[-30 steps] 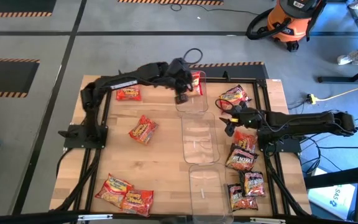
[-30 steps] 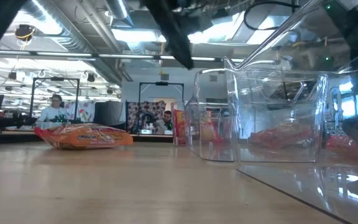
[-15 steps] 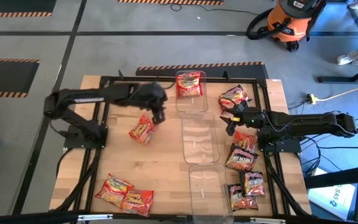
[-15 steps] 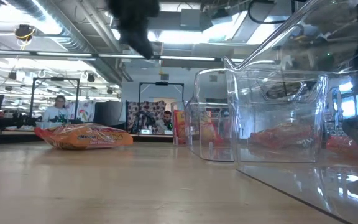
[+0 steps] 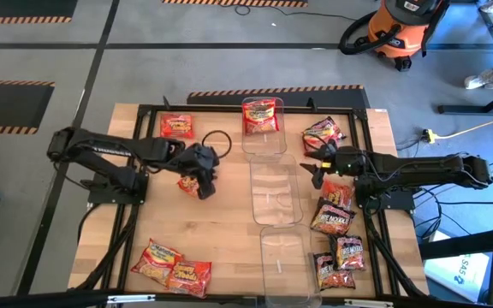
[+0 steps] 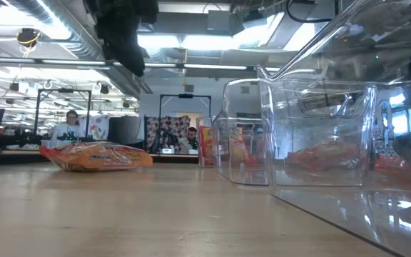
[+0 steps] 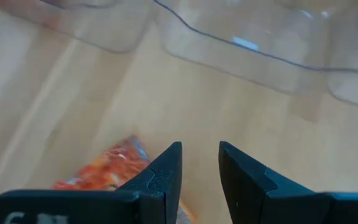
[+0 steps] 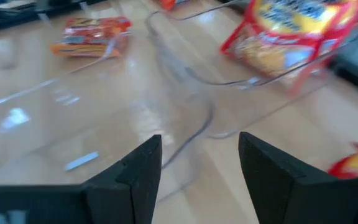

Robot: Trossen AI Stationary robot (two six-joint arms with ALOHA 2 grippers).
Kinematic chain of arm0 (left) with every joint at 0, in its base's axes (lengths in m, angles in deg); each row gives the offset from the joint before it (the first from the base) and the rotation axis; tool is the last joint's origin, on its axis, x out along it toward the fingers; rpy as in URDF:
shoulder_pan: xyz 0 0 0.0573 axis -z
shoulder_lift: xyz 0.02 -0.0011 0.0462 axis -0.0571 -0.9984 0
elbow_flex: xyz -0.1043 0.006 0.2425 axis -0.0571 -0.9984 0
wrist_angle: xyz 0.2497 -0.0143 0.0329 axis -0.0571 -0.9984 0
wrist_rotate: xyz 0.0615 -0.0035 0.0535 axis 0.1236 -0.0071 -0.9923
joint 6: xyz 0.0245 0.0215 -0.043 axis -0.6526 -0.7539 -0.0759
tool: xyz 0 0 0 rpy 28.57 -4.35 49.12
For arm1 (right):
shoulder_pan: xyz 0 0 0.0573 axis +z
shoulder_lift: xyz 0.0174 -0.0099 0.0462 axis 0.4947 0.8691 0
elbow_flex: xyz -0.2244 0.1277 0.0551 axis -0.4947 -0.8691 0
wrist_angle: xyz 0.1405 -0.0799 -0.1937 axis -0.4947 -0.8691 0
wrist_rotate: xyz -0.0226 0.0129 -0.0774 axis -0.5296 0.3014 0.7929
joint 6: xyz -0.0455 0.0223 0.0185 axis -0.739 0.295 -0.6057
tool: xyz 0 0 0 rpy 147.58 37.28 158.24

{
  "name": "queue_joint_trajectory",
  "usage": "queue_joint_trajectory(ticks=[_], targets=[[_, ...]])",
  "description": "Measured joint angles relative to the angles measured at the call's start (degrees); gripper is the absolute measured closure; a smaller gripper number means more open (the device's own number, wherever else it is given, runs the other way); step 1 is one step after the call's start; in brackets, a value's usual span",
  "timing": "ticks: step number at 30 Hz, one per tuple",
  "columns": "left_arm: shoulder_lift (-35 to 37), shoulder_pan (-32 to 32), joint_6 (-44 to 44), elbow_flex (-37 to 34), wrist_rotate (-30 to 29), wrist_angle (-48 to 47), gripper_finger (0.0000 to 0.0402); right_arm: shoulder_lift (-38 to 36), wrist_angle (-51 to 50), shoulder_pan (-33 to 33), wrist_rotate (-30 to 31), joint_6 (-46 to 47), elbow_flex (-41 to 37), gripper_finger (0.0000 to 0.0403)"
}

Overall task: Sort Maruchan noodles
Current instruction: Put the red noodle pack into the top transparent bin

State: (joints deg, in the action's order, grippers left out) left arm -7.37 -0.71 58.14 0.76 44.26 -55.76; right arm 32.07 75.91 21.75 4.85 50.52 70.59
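Jaws of the left gripper (image 7: 200, 163) stand slightly parted and empty, moving high above and to one side of an orange-red crinkly ramen packet (image 5: 192, 178) lying at about nine o'clock on the wooden table (image 5: 229, 248). At three o'clock the right gripper (image 8: 199, 158) hangs released, holding nothing, beside the middle clear plastic bin (image 5: 274, 190). Only the clear bin at twelve o'clock (image 5: 262, 128) holds a packet so far. By my reckoning sorting has barely begun: packets remain loose at eleven (image 5: 176, 127), seven (image 5: 171, 267), and clustered from two to five o'clock (image 5: 334, 218).
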Motion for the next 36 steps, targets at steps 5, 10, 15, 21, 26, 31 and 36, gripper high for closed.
queue_joint_trajectory(ticks=[5,10,15,21,26,31,36], targets=[[-0.2,4.2,3.6,-1.2,0.5,0.0,0.0303,0.0,-0.2,0.0,-7.3,3.1,0.0,0.0210],[-0.2,10.5,7.7,-2.9,4.0,0.0,0.0303,0.0,-0.4,0.0,-13.2,5.5,0.0,0.0210],[-0.2,18.2,15.5,-6.0,6.2,-0.2,0.0303,0.0,-0.4,0.0,-14.8,5.8,0.0,0.0210],[-0.2,22.7,21.5,-7.8,2.1,0.1,0.0303,0.0,-0.4,0.0,-14.8,5.8,0.0,0.0210],[-0.2,21.9,25.2,-7.8,1.2,0.4,0.0288,0.0,-0.5,0.0,-14.5,5.8,0.0,0.0210],[-0.2,21.2,30.0,-10.0,3.3,0.4,0.0240,0.0,-0.5,0.0,-13.7,5.7,0.0,0.0210],[-0.2,21.6,32.7,-12.9,3.9,0.5,0.0194,0.0,-0.5,0.0,-13.7,5.4,-0.1,0.0210]])
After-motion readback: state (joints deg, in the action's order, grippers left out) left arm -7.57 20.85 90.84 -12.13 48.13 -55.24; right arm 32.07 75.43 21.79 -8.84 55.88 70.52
